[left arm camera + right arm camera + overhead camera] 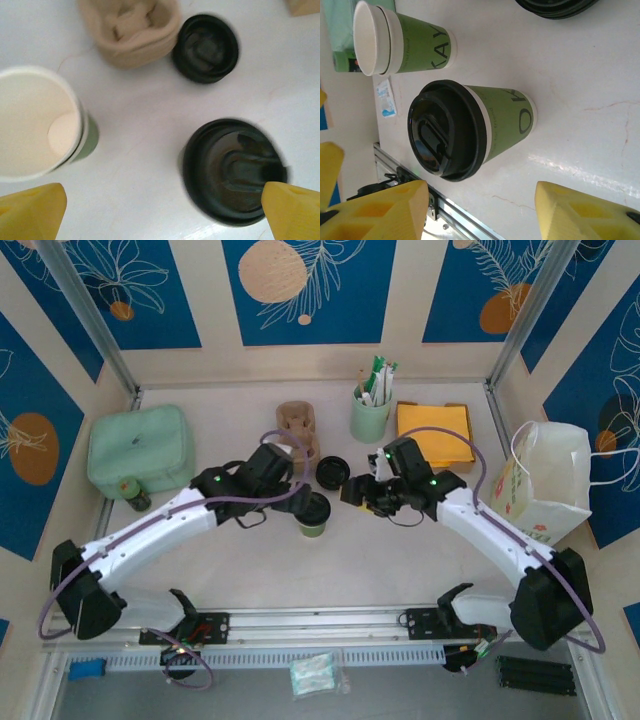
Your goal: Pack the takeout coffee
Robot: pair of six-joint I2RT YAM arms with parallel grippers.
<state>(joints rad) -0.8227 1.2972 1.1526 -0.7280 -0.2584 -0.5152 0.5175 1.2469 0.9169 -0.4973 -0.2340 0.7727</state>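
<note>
1. Yellow fingertips (375, 210) of the right pincer (480, 215) sit closest to the right wrist lens. They are partly open with nothing held. The takeout coffee (470, 130) stands just ahead of the gap.
2. Looking down, the left pincer (160, 215) is wide and likewise empty. One fingertip overlaps the rim of the coffee's lid in that view; I cannot tell whether it touches.
3. Location: the coffee is upright on the desk (400, 560), mid-desk between both pincers. The lidless cup (37, 122) and the loose lid (206, 47) are near it, and the pulp cup carrier (132, 30) is beyond.
4. Handling (judged): the paper wall is thin and dents under a hard squeeze. If the cup is filled, it is fairly heavy and will spill when tipped. The lid is smooth press-fit plastic that may pop off, so it is not a grip point.
5. Grip point (judged): take the green side at mid-height, below the lid rim, with jaws on opposite sides. Use light pressure and keep the cup upright.
6. Destination: the carrier or the white paper bag (545, 485) at the desk's right edge; I cannot tell which.
</note>
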